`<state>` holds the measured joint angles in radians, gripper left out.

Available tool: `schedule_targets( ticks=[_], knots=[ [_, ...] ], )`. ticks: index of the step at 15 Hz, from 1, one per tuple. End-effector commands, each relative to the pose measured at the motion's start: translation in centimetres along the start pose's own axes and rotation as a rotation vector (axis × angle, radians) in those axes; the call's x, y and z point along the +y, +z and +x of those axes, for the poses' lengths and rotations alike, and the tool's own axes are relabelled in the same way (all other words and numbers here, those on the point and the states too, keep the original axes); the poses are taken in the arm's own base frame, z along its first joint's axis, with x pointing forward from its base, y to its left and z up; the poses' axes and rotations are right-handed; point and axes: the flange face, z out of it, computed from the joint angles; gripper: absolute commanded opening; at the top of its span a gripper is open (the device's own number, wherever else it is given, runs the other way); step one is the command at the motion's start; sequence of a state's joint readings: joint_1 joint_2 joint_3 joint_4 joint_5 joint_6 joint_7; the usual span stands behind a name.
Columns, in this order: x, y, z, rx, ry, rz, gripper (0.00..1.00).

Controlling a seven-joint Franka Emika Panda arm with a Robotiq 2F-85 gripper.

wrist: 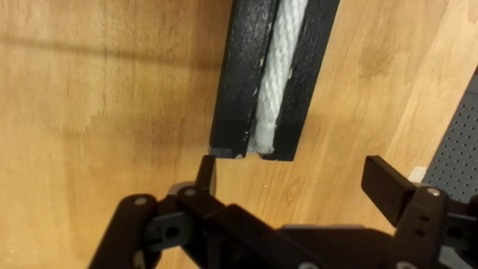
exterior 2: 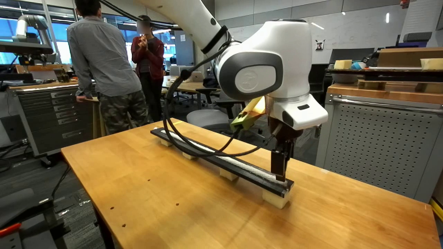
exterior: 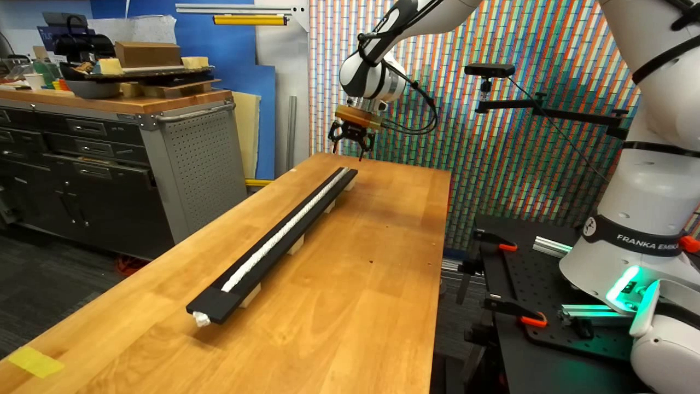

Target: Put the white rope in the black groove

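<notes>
My black two-fingered gripper (wrist: 291,172): spread wide, near end of long straight black groove (wrist: 239,78); twisted white rope (wrist: 278,65) lies lengthwise in it.

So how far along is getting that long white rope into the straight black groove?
Looks done: the long white rope lies lengthwise in the straight black groove, one end between its walls in the wrist view. In hand: nothing; the black two-fingered gripper hangs open near that end. Left: perhaps only backing away, though I cannot tell whether the rope is pressed fully down.
</notes>
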<state>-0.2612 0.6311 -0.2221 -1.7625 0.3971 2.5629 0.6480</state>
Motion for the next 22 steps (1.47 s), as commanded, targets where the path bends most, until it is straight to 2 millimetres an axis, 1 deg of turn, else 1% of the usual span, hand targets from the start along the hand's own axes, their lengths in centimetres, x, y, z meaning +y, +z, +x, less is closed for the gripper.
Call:
schedule_targets(
  ticks=[1, 4, 6, 9, 12, 17, 18, 19, 22],
  knots=[
    [0.0, -4.5, -3.7, -0.014, -0.187, 0.019, 1.00],
    [0.6, -7.3, -7.5, -0.040, -0.350, 0.005, 1.00],
    [1.5, -8.7, -10.0, -0.047, -0.457, -0.024, 1.00],
    [3.1, -10.3, -13.3, -0.069, -0.616, -0.065, 1.00],
    [5.0, -11.4, -15.6, -0.078, -0.774, -0.112, 1.00],
    [8.1, -12.7, -18.4, -0.099, -1.036, -0.182, 1.00],
    [6.5, -11.0, -17.2, -0.093, -0.939, -0.177, 1.00],
    [6.9, -11.1, -17.5, -0.096, -0.948, -0.177, 1.00],
    [6.9, -10.8, -17.4, -0.100, -0.946, -0.182, 1.00]
  ],
)
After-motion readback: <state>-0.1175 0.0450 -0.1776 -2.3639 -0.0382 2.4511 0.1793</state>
